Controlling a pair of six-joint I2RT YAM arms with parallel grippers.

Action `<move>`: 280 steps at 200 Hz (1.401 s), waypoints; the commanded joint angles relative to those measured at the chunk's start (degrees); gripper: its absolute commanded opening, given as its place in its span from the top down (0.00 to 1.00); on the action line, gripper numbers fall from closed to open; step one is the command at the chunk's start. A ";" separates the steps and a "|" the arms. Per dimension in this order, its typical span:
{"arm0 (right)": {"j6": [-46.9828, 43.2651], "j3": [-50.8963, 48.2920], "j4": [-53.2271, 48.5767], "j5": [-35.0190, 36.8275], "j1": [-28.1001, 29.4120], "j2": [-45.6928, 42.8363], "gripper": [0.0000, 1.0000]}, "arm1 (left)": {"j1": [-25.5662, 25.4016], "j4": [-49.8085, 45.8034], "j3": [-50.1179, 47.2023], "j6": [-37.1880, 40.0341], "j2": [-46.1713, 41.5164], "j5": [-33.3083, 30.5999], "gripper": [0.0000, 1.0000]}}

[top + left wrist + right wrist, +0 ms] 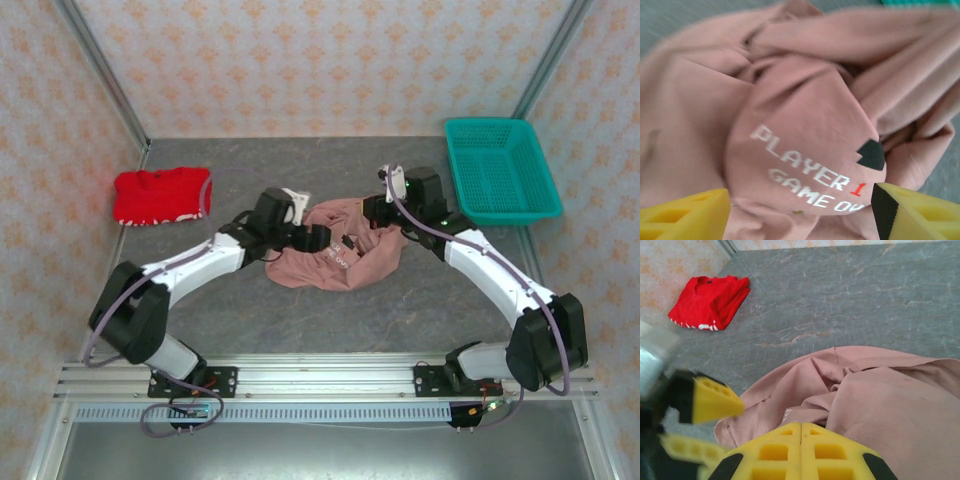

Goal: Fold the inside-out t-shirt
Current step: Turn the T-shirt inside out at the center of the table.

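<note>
While the two arms are reaching inward in the top view, the inside-out t-shirt [345, 262] is lying bunched at the middle of the table [300, 325], its longer stretch running from near left to far right. Collar and hem are not showing clearly enough to say which way it is pointing. The left gripper [318, 238] is sitting at its left side, the right gripper [375, 213] at its far edge. Bare grey surface is lying open in front of and behind the heap; a red garment [160, 195] is resting well apart at far left and a teal basket [498, 168] at far right.

At the left wrist, the t-shirt [805, 115] is bulging in soft salmon folds, showing white lettering, a red numeral and a small dark shape. The yellow fingers [685, 215] are standing wide apart, holding nothing.

At the right wrist, the yellow fingers [785, 452] are pressing together at the shirt's [900, 410] edge; whether cloth is being pinched, I cannot tell.
</note>
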 commanded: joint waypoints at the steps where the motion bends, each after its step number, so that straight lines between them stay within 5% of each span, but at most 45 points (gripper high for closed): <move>1: 0.86 5.06 -0.56 3.06 -0.78 -2.22 1.00 | -0.32 -0.75 2.49 4.39 5.89 3.58 0.36; 29: 3.57 10.00 -0.96 5.07 -0.89 -3.18 1.00 | 0.20 0.68 6.01 2.39 11.63 2.35 0.87; 45: 3.85 13.74 -3.22 8.09 -1.22 -4.76 1.00 | 2.24 3.07 5.09 -0.35 9.72 1.26 1.00; 94: 5.66 16.51 -3.33 12.88 -1.69 -12.72 1.00 | 15.26 0.81 -6.46 -12.58 -4.16 -11.97 1.00; 113: 5.90 12.29 -4.08 17.05 -1.69 -15.42 1.00 | 16.30 -5.13 -9.95 -11.47 -8.02 -17.87 1.00; 137: 7.44 4.14 -4.01 16.10 -1.65 -15.57 1.00 | 16.14 -6.21 -13.34 -10.91 -8.98 -15.98 1.00; 188: 10.86 -8.40 -7.46 16.87 -1.72 -12.05 1.00 | 9.56 -6.25 -17.64 -7.77 -22.37 -19.26 0.39; 217: 11.45 -13.43 -5.59 14.89 -1.72 -11.99 1.00 | 0.61 -0.81 -12.55 -6.59 -19.95 -13.10 0.23; 259: 10.70 -12.41 -5.40 15.53 -1.73 -13.22 1.00 | -5.83 -8.30 4.54 -2.98 1.65 -11.73 0.22; 280: 8.97 -9.55 -6.25 17.24 -1.75 -12.99 1.00 | -5.80 -10.94 11.59 -1.48 9.05 -12.00 0.58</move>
